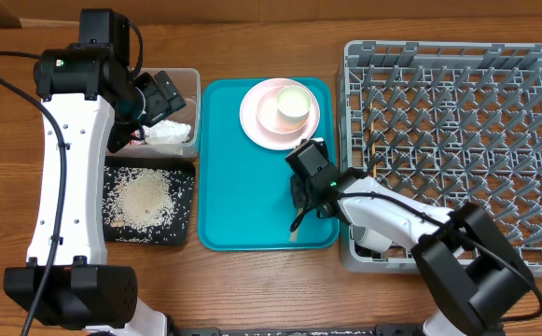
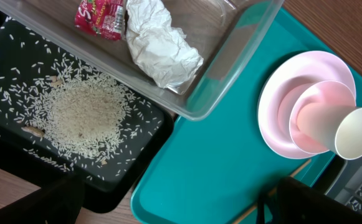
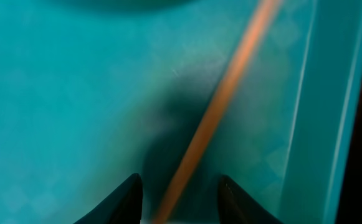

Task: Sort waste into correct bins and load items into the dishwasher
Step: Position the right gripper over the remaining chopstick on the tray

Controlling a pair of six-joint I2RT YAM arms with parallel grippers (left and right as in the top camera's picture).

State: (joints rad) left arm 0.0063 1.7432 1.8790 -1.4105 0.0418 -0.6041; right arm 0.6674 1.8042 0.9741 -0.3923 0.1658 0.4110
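Loading chopsticks: my right gripper (image 3: 181,198), unclenched, straddles the thin wooden chopstick (image 3: 217,106) on the flat teal tray (image 3: 56,93); next I close squarely

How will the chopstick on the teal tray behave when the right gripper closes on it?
The chopstick looks thin, straight and wooden, so it is probably stiff and light. Lying flat on the smooth teal tray, it may skid or roll sideways. The right gripper straddles it, so a centred pinch should hold.

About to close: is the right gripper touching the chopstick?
Apart. Right wrist view: the chopstick lies between the open fingers of the right gripper, teal tray visible on both sides.
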